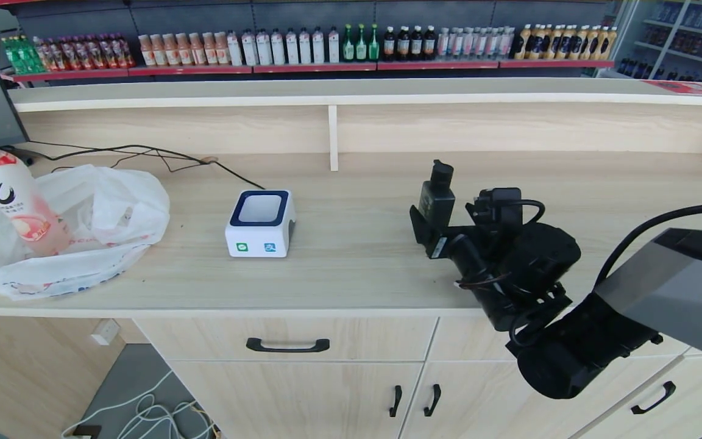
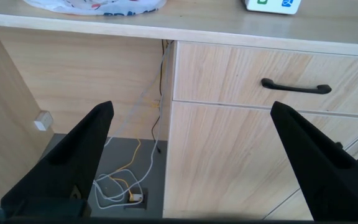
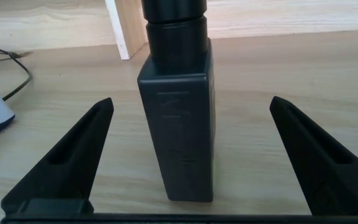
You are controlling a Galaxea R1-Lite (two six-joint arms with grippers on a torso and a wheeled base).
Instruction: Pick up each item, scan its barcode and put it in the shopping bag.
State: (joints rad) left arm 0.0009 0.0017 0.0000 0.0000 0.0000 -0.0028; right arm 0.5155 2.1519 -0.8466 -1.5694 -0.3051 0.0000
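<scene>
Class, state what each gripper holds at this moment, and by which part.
Nothing is held. The right gripper stands open around the black rectangular capped bottle without touching its sides; the left gripper is open and empty.

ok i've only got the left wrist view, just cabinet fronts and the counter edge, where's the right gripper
Observer: The right gripper is over the counter, with a dark bottle standing upright between its open jaws.
Operator: is it gripping that yet
Observer: No, the right wrist view shows a gap on each side of the bottle.
Operator: anything bagged so far
Observer: A pink drink bottle leans in the mouth of the white shopping bag, at the counter's left end.
</scene>
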